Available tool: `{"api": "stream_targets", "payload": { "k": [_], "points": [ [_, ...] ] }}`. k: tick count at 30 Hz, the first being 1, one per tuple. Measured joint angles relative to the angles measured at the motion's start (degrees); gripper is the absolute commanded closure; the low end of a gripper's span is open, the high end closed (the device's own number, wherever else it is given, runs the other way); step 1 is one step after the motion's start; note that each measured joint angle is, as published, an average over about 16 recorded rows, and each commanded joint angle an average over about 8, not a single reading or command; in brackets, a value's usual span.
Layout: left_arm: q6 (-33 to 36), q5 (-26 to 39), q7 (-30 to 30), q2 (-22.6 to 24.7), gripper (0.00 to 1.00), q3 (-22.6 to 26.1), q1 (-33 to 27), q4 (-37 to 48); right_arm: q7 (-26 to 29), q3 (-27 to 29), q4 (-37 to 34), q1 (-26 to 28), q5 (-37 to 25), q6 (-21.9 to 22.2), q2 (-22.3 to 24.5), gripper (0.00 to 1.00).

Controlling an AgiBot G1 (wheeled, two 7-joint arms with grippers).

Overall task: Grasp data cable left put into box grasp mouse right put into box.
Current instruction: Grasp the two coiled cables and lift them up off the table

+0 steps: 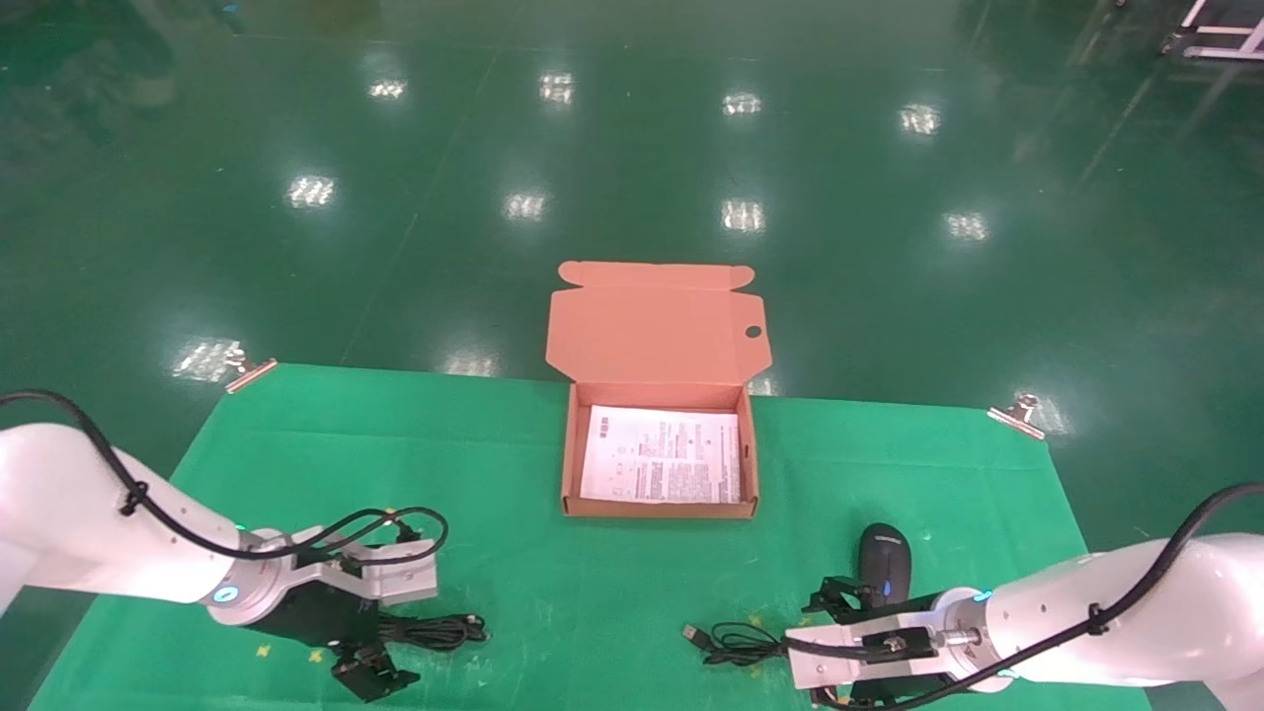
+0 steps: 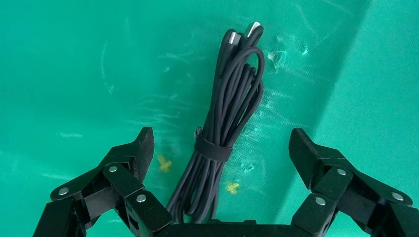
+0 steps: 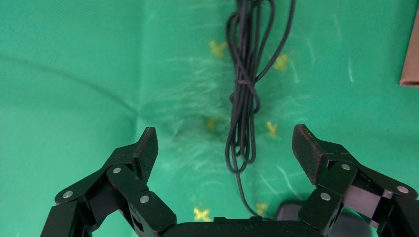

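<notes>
On the green cloth (image 1: 296, 464) the data cable (image 1: 434, 630) is laid near the robot's left front, as a long narrow bundle of loops. Its long axis is seen to run sideways, and its plug ends are pointed toward the middle of the table, away from the left gripper (image 1: 360, 652). In the left wrist view the data cable (image 2: 225, 128) is bound by a dark strap near its middle, and two small plugs with metal tips are seen at its far end. The left gripper (image 2: 221, 148) is held low over the near half of the bundle with its fingers spread wide, one on each side, and the cable is not touched by them.

At the right front the mouse (image 1: 884, 561) is placed with its long axis pointing away from the robot, roughly toward the box (image 1: 568, 464); a blue light is seen on it. Its cord (image 1: 736, 642) is gathered into loops to its left, with the USB plug at the outer end. The right gripper (image 3: 225, 148) is held just over the mouse (image 3: 296, 212) and cord (image 3: 242, 98) with its fingers wide apart, and nothing is held.

The box is open at the centre, with its lid (image 1: 652, 326) standing back. A printed sheet (image 1: 662, 456) is laid inside; its writing cannot be read.
</notes>
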Motion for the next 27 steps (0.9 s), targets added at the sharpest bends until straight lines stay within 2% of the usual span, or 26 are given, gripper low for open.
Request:
{"api": "stream_targets", "payload": {
  "k": [2,10,27],
  "points": [
    [-0.36,-0.21,0.52,0.31,1.0,-0.14,-0.21,1.44,-0.31,0.11,-1.13,0.02,0.15,0.6,-0.46,0.98],
    [-0.96,-0.67,1.32,0.74,1.0,-0.43,-0.5,3.6,-0.57,0.45,-2.99,0.0,0.58,1.65,-1.07,1.0],
    [-0.48,-0.44,0.93,0.42,1.0,-0.25,-0.35,2.0,-0.54,0.26,-1.71,0.03,0.4,0.9,-0.72,1.0]
  ]
}}
